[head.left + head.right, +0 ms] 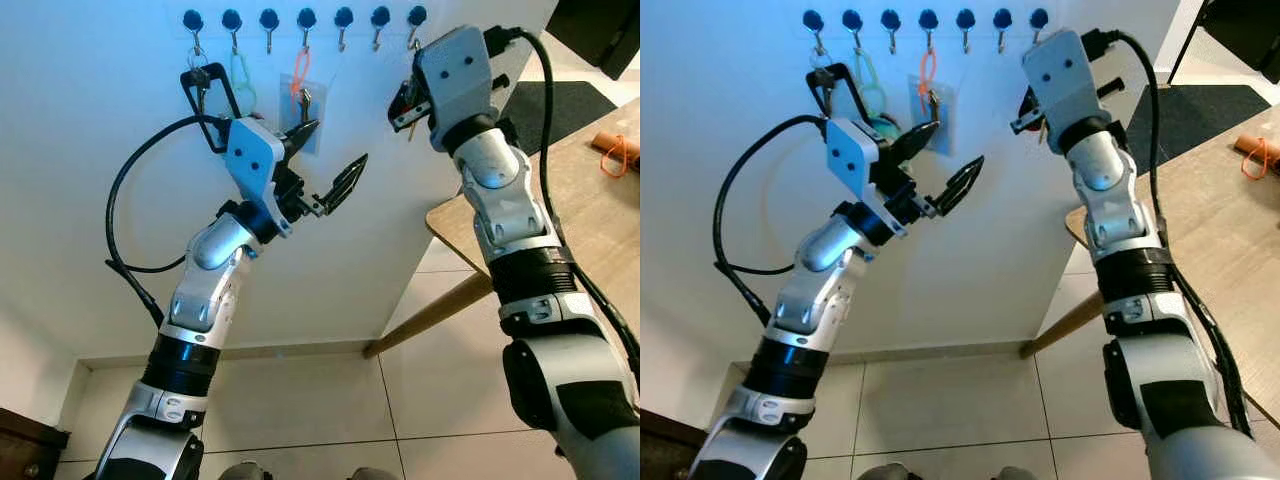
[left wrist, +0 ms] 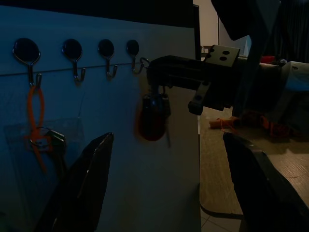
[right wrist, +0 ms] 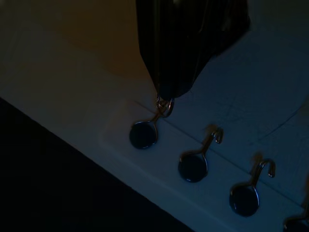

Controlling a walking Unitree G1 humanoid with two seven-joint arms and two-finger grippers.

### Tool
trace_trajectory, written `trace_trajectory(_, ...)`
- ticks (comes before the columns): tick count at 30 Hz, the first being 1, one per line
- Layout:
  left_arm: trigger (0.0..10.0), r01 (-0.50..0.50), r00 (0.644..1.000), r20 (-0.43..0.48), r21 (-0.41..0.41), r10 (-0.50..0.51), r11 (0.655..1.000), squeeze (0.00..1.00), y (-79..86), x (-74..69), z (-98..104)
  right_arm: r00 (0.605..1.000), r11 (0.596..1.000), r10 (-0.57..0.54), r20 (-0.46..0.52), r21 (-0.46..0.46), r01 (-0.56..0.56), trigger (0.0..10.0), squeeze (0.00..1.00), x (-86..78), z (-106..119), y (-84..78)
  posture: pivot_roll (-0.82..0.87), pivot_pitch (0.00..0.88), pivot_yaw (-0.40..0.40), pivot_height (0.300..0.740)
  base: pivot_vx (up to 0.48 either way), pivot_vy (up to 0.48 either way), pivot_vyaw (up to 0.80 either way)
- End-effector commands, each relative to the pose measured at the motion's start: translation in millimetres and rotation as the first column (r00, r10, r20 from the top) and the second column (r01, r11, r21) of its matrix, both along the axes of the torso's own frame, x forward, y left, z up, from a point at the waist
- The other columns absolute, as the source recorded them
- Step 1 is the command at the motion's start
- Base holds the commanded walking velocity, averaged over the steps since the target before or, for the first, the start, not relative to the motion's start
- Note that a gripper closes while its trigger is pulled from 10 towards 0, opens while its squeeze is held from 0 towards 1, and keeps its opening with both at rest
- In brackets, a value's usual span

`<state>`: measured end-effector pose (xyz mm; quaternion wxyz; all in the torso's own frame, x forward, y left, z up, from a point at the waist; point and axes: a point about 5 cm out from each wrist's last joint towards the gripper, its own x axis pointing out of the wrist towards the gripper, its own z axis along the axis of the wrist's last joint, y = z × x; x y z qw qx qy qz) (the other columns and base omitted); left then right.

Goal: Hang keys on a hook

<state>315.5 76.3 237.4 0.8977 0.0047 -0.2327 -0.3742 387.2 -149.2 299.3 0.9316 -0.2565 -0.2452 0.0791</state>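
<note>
Wall (image 1: pixel 90 120) w/ a row of seven blue-knob hooks (image 1: pixel 306 18) runs ahead of both claws. Wooden worktop (image 1: pixel 590 215) sits behind and below the right claw, an orange loop (image 1: pixel 612 152) lying on it, well apart from the action.

Right claw (image 2: pixel 157 77) is up at the end hook (image 3: pixel 145 133) of the row, clenched on the keys (image 2: pixel 153 113): ring pinched at the fingertips, bunch w/ a reddish fob dangling straight below. In the right wrist view the ring (image 3: pixel 164 106) looks to be touching or just over the hook tip; can't tell if it's seated.

Left claw (image 1: pixel 325 165) released, fingers spread wide, holding nothing, parked beside the orange-strap keys (image 1: pixel 300 85) already hung mid-row. Green loop (image 1: pixel 241 78) and a black strap (image 1: pixel 205 100) hang on hooks further out past it.

Handling, my read: keys light, rigid metal, but the bunch swings freely under the ring, so it'll pendulum on any jerk. Ring is thin and slick, easy to twist in the pinch. Best hold is on the ring itself, plane of the ring square to the hook tip, fob left hanging clear. Hook small, opening narrow.
</note>
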Motion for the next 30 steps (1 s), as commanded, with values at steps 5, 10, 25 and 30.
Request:
trace_trajectory(5, 10.0, 0.010, 1.000, -0.012, 0.008, -0.010, 1.000, 0.00, -5.0, -0.8, -1.7, 1.000, 1.000, -0.008, 0.029, -0.029, 0.009, 10.0, 0.00, 3.8, 11.6, 0.1, 0.06, 0.079, -0.009, 0.740, 0.000, 0.000, 0.00)
trace_trajectory(10, 10.0, 0.013, 1.000, -0.012, 0.007, -0.013, 1.000, 0.00, -5.3, -1.1, -1.5, 1.000, 0.998, -0.011, 0.013, -0.057, 0.012, 10.0, 0.00, 7.6, 10.1, 2.2, 0.06, 0.084, -0.014, 0.740, 0.000, 0.000, 0.00)
trace_trajectory(25, 10.0, 0.020, 1.000, -0.010, 0.002, -0.020, 1.000, 0.00, -6.2, -1.4, 0.5, 0.993, 0.984, 0.047, -0.112, -0.164, -0.065, 10.0, 0.00, 14.2, -11.6, 14.3, 0.07, 0.083, -0.015, 0.740, 0.000, 0.000, 0.00)
trace_trajectory(30, 10.0, 0.023, 1.000, -0.006, -0.003, -0.023, 1.000, 0.00, -6.8, -1.4, 2.1, 0.992, 0.989, 0.044, -0.115, -0.134, -0.059, 10.0, 0.00, 14.9, -12.1, 11.3, 0.07, 0.082, -0.013, 0.740, 0.000, 0.000, 0.00)
